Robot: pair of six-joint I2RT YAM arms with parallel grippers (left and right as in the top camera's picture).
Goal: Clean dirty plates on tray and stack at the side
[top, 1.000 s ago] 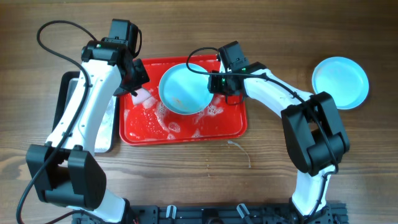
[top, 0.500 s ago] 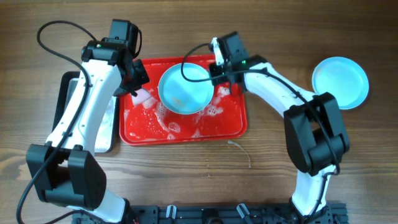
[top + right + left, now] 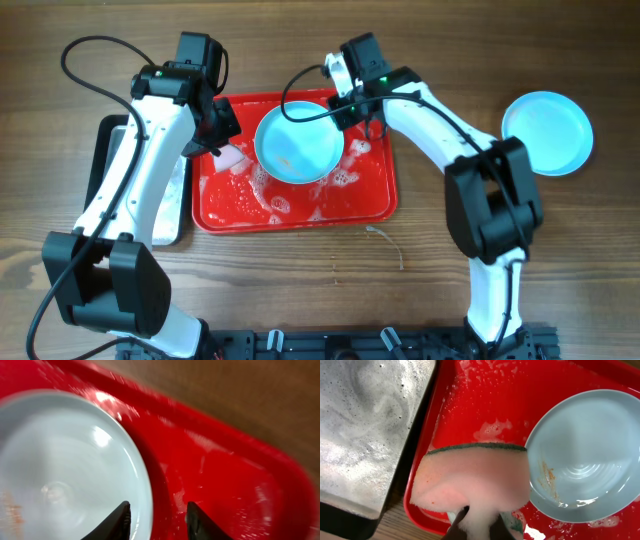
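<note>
Straddling plate (image 3: 65, 475) rim, right end effector (image 3: 159, 521) spread; left end effector (image 3: 480, 529) pinching sponge (image 3: 470, 480).

- A tray (image 3: 365, 195) is set at the middle of the table (image 3: 420, 300) — a plate (image 3: 298, 145) lies in it, toward the tray's 12 o'clock edge.
- A sponge (image 3: 232, 158) is found over the tray at this plate's 9 o'clock, just beside its rim.
- Suds (image 3: 275, 203) are spread in the tray from the plate's 6 to 8 o'clock.
- A metal tray (image 3: 175, 215) is placed just beside the tray, at its 9 o'clock.
- A second plate (image 3: 547, 132) is laid on the table at the tray's 3 o'clock — well apart from it.
</note>
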